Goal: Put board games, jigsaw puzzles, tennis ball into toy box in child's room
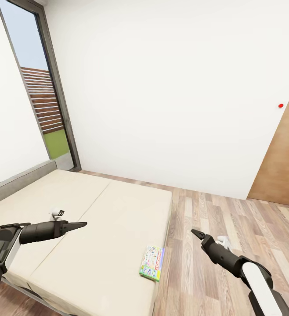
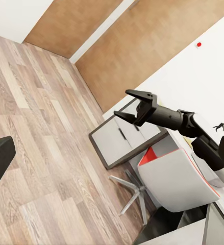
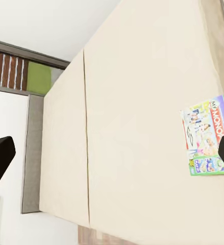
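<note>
A white-green board game (image 1: 152,262) lies flat on the beige bed (image 1: 118,210), close to the edge that borders the floor. My right wrist view shows that board game (image 3: 206,137) on the mattress (image 3: 132,102), partly hidden behind one of the open fingers. Over the floor beside the bed my right gripper (image 1: 196,232) hovers, to the right of the game. Seen from the left wrist, the right gripper (image 2: 122,104) has its fingers apart and empty. My left gripper (image 1: 82,225) hangs open above the mattress, left of the game. The table's drawers (image 2: 117,143) show beyond the right arm. The toy box, jigsaw puzzles and tennis ball are out of view.
Wood floor (image 1: 214,219) runs along the bed's right side. A tall window (image 1: 48,109) stands at the back left and a wooden door (image 1: 280,166) at the right. By the drawers stands a white and red swivel chair (image 2: 173,178).
</note>
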Tool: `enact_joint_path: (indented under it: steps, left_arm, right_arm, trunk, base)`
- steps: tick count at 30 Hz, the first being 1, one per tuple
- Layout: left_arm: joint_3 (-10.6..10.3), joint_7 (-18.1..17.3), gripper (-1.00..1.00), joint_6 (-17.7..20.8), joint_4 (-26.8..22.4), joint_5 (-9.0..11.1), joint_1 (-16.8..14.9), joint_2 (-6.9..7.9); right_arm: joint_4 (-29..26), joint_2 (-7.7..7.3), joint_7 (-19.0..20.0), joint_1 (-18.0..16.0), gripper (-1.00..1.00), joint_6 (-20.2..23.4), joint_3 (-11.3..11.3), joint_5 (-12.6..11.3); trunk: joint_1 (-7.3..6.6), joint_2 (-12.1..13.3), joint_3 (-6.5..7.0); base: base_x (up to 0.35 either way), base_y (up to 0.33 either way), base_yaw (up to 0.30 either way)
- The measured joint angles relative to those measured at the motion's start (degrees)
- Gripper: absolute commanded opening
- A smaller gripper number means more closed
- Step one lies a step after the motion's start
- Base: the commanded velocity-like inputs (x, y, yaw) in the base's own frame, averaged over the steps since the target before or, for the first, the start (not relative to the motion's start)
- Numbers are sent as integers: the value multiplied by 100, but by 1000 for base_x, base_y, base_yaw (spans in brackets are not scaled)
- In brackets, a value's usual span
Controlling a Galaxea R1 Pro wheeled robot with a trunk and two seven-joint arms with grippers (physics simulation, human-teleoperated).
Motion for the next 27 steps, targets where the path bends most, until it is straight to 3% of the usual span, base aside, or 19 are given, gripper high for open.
enact_joint_path:
  steps: [8,27]
  left_arm:
    - [4,0,100,0,0,0,2,0]
    - [9,1,100,0,1,1,2,0]
  right_arm:
    - [1,5,10,0,100,-18,117,107]
    - [-6,3,9,0,100,4,123,120]
  trunk:
    - [0,0,0]
    - [0,0,0]
  base:
    - [0,0,0]
    - [0,-29,0]
